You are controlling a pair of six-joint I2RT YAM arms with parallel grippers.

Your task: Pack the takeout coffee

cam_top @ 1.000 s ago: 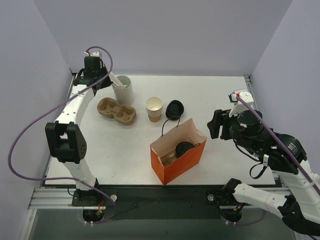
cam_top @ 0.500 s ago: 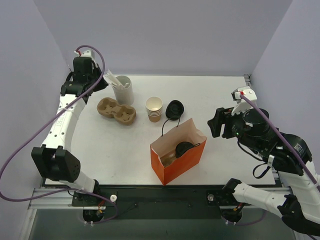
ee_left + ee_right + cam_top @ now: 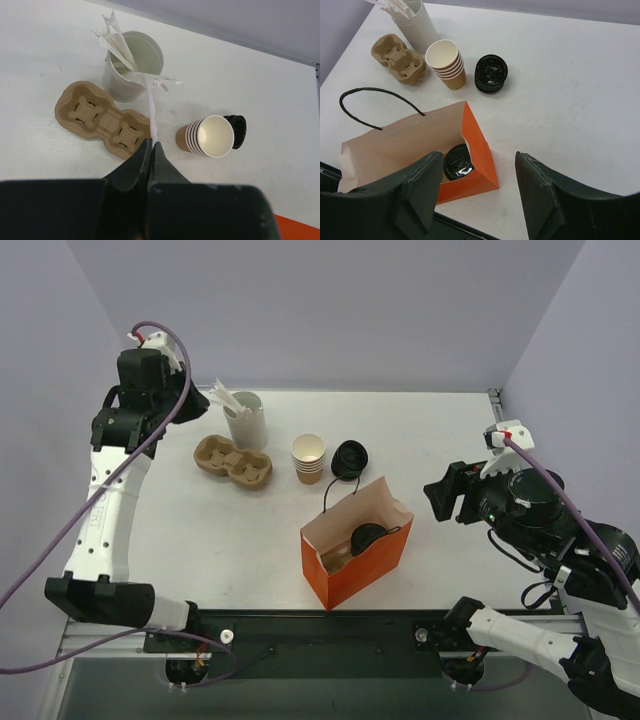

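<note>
While the right pincer (image 3: 479,156) hangs wide open and empty nearby, the tan paper cup with black lid (image 3: 457,161) sits inside the orange paper bag (image 3: 470,186); the left pincer (image 3: 151,145) pinches 1 white wrapped stick (image 3: 151,112).

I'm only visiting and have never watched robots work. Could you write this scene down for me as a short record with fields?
Coffee: lidded cup sits inside the orange bag
Left gripper: shut on a white wrapped stick whose far end reaches the grey cup
Right gripper: open, empty, to the right of the bag
Also on the table: cup stack, black lids, cardboard carrier
</note>
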